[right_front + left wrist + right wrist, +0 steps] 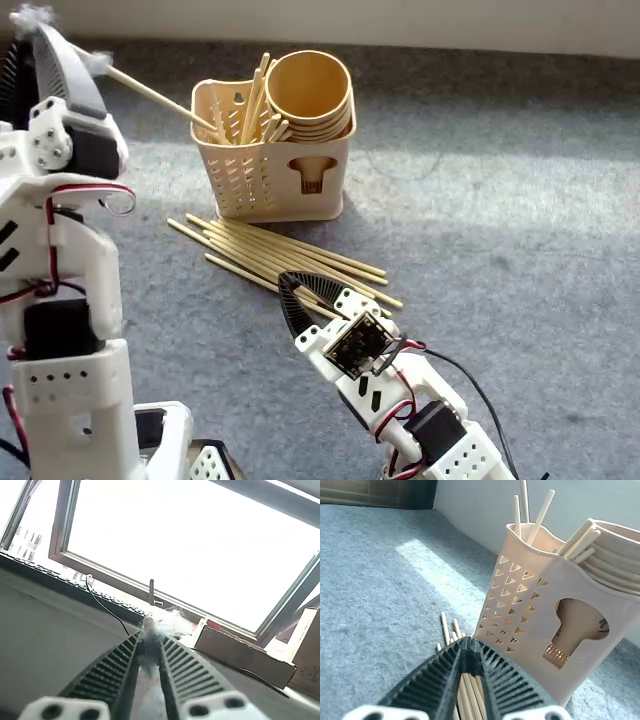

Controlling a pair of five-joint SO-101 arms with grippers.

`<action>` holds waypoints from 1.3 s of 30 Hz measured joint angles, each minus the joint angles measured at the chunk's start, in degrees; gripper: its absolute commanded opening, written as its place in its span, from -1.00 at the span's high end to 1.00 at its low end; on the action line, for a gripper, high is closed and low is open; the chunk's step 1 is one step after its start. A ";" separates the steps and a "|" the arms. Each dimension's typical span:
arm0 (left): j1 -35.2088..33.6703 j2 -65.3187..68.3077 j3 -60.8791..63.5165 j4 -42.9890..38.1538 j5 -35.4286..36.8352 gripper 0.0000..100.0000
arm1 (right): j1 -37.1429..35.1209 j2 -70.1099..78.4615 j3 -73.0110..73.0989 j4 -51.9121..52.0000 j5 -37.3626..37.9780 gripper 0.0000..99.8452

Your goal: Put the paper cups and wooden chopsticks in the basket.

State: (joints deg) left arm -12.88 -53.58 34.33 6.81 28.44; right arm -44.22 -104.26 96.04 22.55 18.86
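Observation:
A cream basket (265,175) (530,605) stands on the grey carpet with a stack of paper cups (310,92) (617,550) and several wooden chopsticks (252,105) in it. My left gripper (60,45) (149,630) is raised at the far left, shut on one chopstick (150,92) whose other end leans into the basket. A pile of loose chopsticks (300,255) (449,630) lies in front of the basket. My right gripper (290,290) (470,644) sits low over the near end of that pile, its tips together; whether they pinch a stick I cannot tell.
Grey carpet (500,220) lies open to the right of the basket. A pale wall (400,20) runs along the far edge. The left arm's white body (60,300) stands tall on the left.

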 measured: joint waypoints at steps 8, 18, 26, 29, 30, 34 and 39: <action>0.09 11.87 -2.20 -2.37 0.00 0.99 | 0.00 0.00 0.00 0.00 0.00 0.99; 2.90 17.32 -3.16 -2.37 -3.69 0.99 | 0.00 0.00 0.00 0.00 0.00 0.99; 7.82 17.32 -3.16 1.58 -10.90 0.98 | 0.00 0.00 0.00 0.00 0.00 0.99; 8.79 17.49 -3.16 4.31 -12.13 0.98 | 0.00 0.00 0.00 0.00 0.00 0.99; 9.14 17.49 -3.16 5.19 -12.22 0.95 | 0.00 0.00 0.00 0.00 0.00 0.99; 9.76 17.49 -3.16 9.05 -13.45 0.74 | 0.00 0.00 0.00 0.00 0.00 0.99; 9.76 17.49 -3.16 14.42 -13.54 0.72 | 0.00 0.00 0.00 0.00 0.00 0.99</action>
State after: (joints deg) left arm -3.12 -36.09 31.16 21.23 14.90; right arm -44.22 -104.26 96.04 22.55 18.86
